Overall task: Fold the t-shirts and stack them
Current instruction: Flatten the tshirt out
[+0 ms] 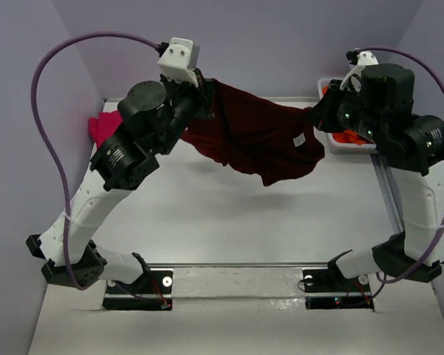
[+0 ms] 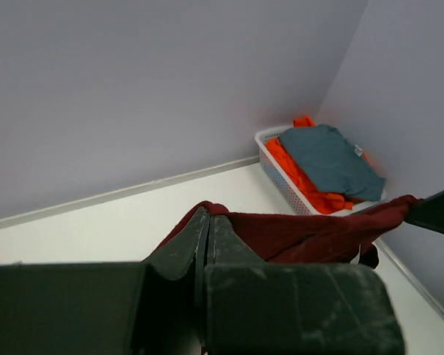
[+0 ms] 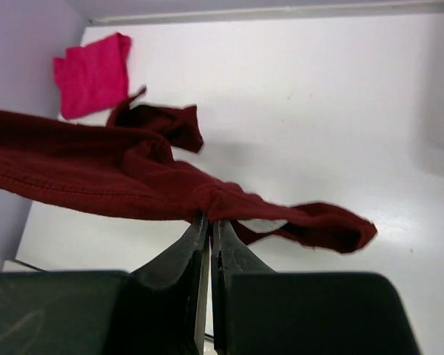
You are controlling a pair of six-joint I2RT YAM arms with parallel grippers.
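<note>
Now I hold the maroon t-shirt (image 1: 259, 137) aloft above the surface (image 1: 229, 222), left hand (image 1: 206, 87) and right hand (image 1: 316, 116) each clenched on an edge, stretching it wide, I judge, to lay flat; the pink t-shirt (image 1: 103, 127) lies far-left.

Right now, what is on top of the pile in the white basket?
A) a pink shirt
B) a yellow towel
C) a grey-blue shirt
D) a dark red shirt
C: the left wrist view shows the grey-blue shirt lying on top of the orange garment inside the white basket.
</note>
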